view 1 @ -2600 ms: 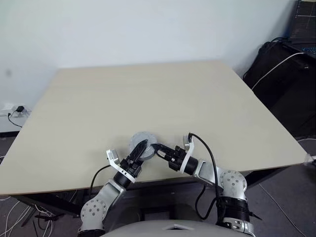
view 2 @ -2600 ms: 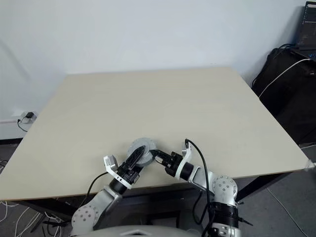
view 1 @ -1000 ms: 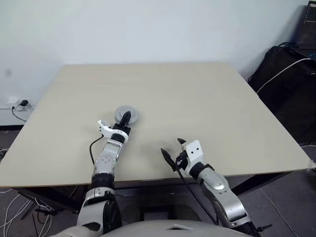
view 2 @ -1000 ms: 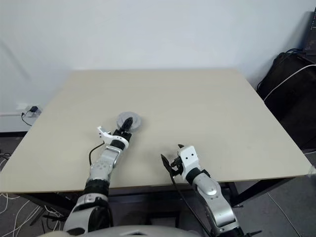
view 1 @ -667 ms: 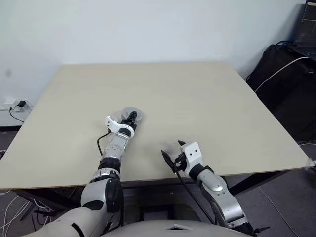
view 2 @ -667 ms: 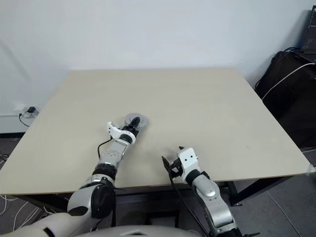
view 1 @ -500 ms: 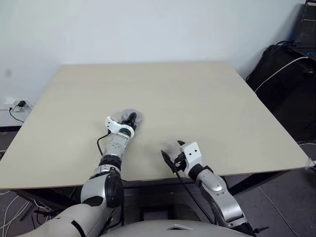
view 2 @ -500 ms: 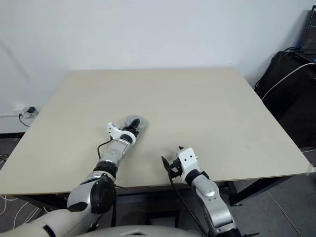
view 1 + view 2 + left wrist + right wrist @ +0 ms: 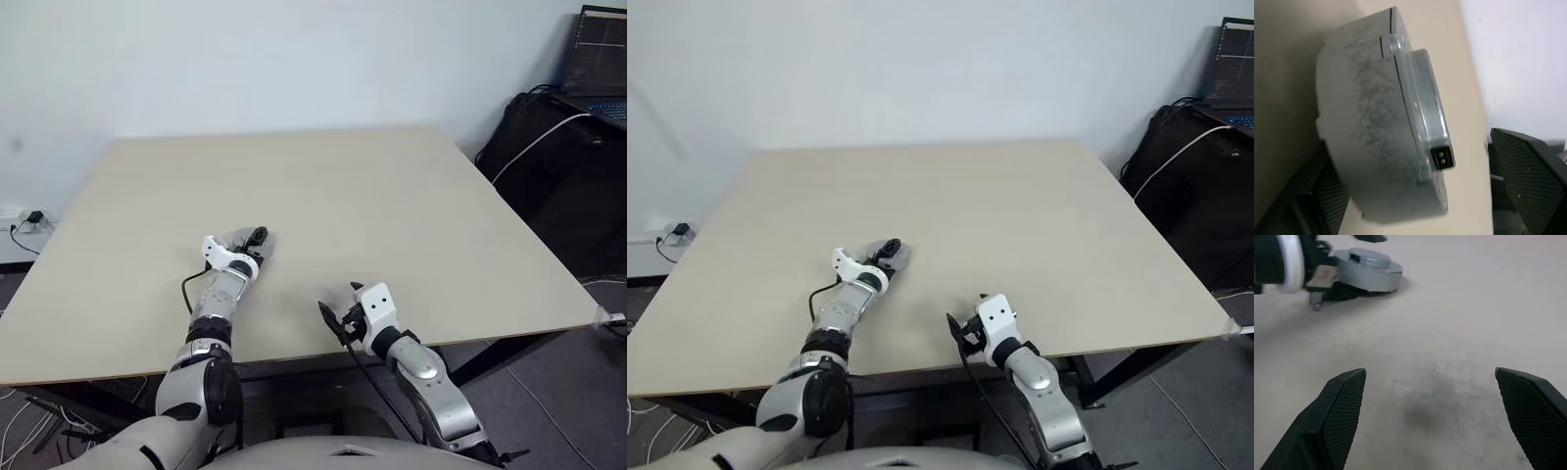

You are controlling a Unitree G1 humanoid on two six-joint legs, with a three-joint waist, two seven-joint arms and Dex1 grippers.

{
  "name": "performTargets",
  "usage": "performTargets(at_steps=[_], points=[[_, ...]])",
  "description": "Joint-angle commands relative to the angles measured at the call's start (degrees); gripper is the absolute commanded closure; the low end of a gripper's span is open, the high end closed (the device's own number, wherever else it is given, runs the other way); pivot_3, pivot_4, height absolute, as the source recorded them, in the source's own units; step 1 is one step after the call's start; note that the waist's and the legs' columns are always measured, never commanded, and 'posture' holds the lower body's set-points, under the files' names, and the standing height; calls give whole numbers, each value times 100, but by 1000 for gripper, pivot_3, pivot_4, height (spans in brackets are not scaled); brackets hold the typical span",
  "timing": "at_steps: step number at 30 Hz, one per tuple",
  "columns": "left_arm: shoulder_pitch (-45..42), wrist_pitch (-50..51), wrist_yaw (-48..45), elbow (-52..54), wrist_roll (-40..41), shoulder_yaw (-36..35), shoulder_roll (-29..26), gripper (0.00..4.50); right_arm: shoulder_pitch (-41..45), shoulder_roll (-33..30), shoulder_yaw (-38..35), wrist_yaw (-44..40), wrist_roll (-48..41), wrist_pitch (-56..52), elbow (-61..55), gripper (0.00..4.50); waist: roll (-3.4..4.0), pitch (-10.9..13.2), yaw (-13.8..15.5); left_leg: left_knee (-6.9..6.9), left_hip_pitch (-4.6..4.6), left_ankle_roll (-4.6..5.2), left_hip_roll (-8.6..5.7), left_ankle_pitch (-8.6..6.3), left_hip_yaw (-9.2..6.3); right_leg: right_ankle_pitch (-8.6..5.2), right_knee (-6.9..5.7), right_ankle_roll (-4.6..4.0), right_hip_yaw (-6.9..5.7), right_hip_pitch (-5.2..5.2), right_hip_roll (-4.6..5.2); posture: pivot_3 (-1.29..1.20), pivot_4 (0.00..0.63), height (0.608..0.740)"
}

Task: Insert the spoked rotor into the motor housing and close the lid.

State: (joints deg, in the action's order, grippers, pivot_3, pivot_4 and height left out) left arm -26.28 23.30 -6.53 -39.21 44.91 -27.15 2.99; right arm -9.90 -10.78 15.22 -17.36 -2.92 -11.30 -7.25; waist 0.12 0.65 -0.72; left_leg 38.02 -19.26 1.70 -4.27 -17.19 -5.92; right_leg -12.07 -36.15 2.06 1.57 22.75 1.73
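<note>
The motor housing (image 9: 1361, 122) lies flat on the table as a squat silver-grey round unit. The lid (image 9: 1427, 107) sits closed on top of it, with a small connector at its edge. The spoked rotor is hidden. My left gripper (image 9: 890, 248) is open, with one black finger (image 9: 1528, 171) standing off each side of the housing. The same housing (image 9: 1369, 270) lies far ahead of my right gripper (image 9: 1430, 406). That gripper is open and empty, low over the table near its front edge.
The beige table (image 9: 392, 206) stretches wide beyond both arms. A black bag with a white cable (image 9: 549, 166) and a laptop (image 9: 598, 49) stand off the table's right side. A wall socket (image 9: 29, 220) is at the far left on the wall.
My left gripper has sunk a little with the housing and its jaws have stayed wide open. The head view has shifted; the right arm has moved lower and opened its gripper.
</note>
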Motion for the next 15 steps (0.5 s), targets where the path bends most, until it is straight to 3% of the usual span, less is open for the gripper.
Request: performTargets(at_steps=[1,9,11,15], points=[[902,976,458,940,-128,259,-48,33,82,42,-121,-10,-69,-123,-163,0,2,-14,-10,-2,7,-1,3,-3,1,-1,0,-2,4,-5,-1,0,0,740],[2661,1970,347,3188,-542,1262,-395,33,68,199,-352,59,-210,-360,-143,0,51,-66,0,-13,80,24,13,-44,3,-54,-3,25,6,-42,-4,0,0,740],[2976,1689,129,3629,-749,1564,-470,33,67,256,-392,189,-116,-367,-126,0,60,-71,-9,-14,84,10,14,-52,3,-55,-5,24,6,-44,-6,0,0,740],[3632,136,-313,4387,-1801,2316,-598,33,44,410,-463,720,255,-67,-48,0,65,-65,12,-19,78,-6,15,-61,7,-60,-5,16,10,-33,-5,0,0,740]])
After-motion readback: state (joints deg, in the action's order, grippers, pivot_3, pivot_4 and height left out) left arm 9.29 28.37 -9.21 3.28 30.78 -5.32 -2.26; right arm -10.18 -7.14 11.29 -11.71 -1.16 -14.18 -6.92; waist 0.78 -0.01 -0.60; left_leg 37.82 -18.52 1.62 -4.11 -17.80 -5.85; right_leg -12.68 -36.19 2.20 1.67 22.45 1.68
